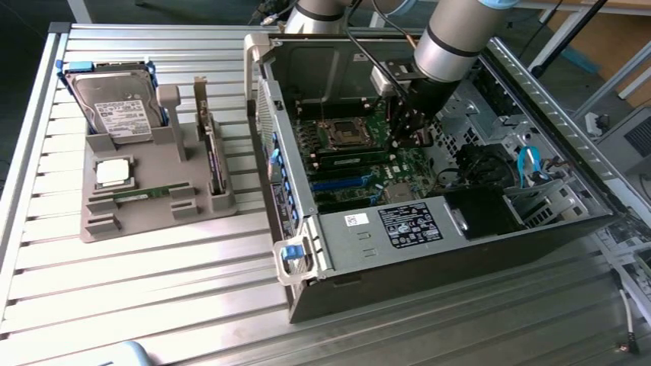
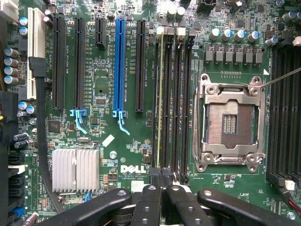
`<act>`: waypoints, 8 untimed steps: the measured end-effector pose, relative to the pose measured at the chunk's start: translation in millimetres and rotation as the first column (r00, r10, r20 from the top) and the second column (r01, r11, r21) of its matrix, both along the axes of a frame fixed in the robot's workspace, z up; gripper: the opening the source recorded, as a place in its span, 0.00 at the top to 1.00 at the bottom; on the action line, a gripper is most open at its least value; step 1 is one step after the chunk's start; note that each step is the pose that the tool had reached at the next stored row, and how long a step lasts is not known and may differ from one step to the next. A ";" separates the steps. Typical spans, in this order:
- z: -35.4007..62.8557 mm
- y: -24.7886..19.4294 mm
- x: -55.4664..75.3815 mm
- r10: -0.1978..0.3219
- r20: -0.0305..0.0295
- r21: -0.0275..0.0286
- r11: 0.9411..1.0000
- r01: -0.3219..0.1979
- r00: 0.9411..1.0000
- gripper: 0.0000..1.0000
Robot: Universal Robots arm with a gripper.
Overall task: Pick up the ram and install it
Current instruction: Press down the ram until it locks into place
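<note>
A thin green ram stick (image 2: 160,94) stands on edge in one of the black memory slots beside the empty processor socket (image 2: 230,122). In the exterior view it is a green strip (image 1: 351,158) on the motherboard. My gripper (image 2: 162,175) is shut, its black fingertips pressed together over the end of that stick, with nothing visibly held between them. In the exterior view, the gripper (image 1: 412,137) reaches down into the open computer case (image 1: 305,252). A second ram stick (image 1: 152,192) stands on edge in the grey parts tray (image 1: 102,229) to the exterior view's left.
The tray also holds a hard drive (image 1: 114,107), a square silver processor (image 1: 112,171) and an upright dark expansion card (image 1: 213,164). On the board are a blue expansion slot (image 2: 120,61), a finned heatsink (image 2: 75,169) and black cables (image 2: 40,141). The case walls stand close around the arm.
</note>
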State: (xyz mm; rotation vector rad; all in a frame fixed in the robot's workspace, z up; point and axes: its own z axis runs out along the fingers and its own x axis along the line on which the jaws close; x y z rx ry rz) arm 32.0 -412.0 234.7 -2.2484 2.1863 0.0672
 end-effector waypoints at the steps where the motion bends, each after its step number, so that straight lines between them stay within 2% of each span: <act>1: -0.4 0.0 0.0 0.000 0.000 0.000 1.000 0.000 1.000 0.89; 8: -1.7 0.0 0.0 0.000 0.000 0.000 1.000 0.000 1.000 0.89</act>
